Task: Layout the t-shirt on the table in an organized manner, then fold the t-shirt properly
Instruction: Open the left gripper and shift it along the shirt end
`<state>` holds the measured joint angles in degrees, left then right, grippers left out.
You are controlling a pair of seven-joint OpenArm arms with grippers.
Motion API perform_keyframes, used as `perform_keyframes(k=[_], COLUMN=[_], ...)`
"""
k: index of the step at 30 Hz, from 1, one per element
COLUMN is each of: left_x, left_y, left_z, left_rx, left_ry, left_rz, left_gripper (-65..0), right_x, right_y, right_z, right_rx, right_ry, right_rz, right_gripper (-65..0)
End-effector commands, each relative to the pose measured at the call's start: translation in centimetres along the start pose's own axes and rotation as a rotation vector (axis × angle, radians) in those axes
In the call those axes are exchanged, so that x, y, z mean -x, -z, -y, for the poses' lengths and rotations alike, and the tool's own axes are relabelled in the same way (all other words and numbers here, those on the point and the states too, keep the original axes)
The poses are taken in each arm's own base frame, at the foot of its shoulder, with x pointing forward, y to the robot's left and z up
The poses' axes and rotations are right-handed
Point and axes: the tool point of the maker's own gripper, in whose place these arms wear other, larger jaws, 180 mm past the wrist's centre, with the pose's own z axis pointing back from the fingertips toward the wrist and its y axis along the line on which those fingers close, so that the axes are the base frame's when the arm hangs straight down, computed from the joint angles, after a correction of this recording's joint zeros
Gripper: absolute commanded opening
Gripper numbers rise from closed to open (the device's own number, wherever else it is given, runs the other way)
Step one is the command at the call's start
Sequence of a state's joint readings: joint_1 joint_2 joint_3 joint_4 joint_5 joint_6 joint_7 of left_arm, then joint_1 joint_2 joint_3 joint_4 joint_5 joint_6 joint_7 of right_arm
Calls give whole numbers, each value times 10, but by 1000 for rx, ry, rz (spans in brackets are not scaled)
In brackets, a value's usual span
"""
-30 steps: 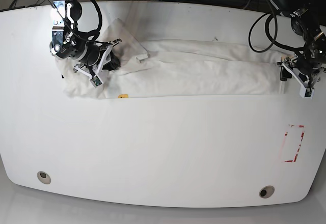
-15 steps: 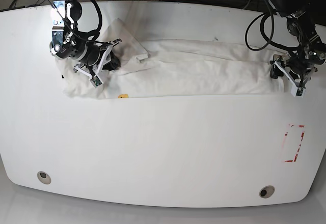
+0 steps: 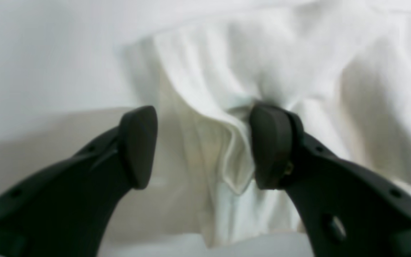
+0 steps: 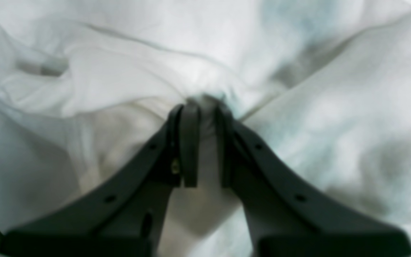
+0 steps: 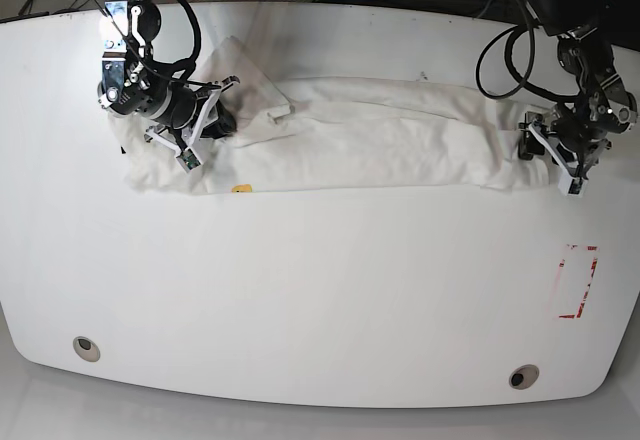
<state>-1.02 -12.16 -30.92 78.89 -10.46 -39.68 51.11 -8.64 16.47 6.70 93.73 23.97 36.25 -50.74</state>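
The white t-shirt (image 5: pixel 380 140) lies bunched in a long band across the far half of the table (image 5: pixel 320 280). A small yellow patch (image 5: pixel 241 188) shows at its near edge. My right gripper (image 5: pixel 215 120) rests on the shirt's left end. In the right wrist view this gripper (image 4: pixel 203 150) is shut on a pinch of the t-shirt (image 4: pixel 120 78). My left gripper (image 5: pixel 550 155) is at the shirt's right end. The left wrist view shows it (image 3: pixel 203 146) open, a hemmed fold of the t-shirt (image 3: pixel 234 157) lying between the jaws against the right finger.
A red tape rectangle (image 5: pixel 578 280) marks the table near the right edge. Two round grommet holes (image 5: pixel 86 348) (image 5: pixel 522 377) sit near the front edge. Black cables hang behind both arms at the far edge.
My left gripper has moved left onto the shirt's right end, and that end has bunched leftward. The right gripper has stayed still, holding the cloth.
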Motion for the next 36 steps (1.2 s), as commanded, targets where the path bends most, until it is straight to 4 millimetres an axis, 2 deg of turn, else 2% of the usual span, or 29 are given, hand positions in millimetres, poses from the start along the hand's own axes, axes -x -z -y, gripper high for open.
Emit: perform_keyframes(k=[1,5,9,16,22,28,36], left_x=[7,7,9,-2,-23,-47,-49], left_y=[-3,-3,-3,-11,-35,-51,-52], left_z=[-5,-5,-5,-8,-14,0,27], left_rx=[-16,-16,-16,-39,-100,-122,-97], left_ry=[19,19,19,40,85,123,122], left_rz=[-36,-38,-41,-8,64,133,121], left_gripper=[-336,-479,-558,-567,-603,-610,-610], right_x=[-7,-7,-7,-7,-7,-8,-9], right_y=[-4,-4,-5,-5,-5,-3,-1], right_z=[2,4,4,4,4,2,-2], right_rx=[4,8,9,9,9,4,-4], right_ry=[-17,-15,-14,-14,-14,-11,-6], right_rz=[18,20,20,20,20,23,28], right_gripper=[-568,-568,-568,-568,-568,-568,-568])
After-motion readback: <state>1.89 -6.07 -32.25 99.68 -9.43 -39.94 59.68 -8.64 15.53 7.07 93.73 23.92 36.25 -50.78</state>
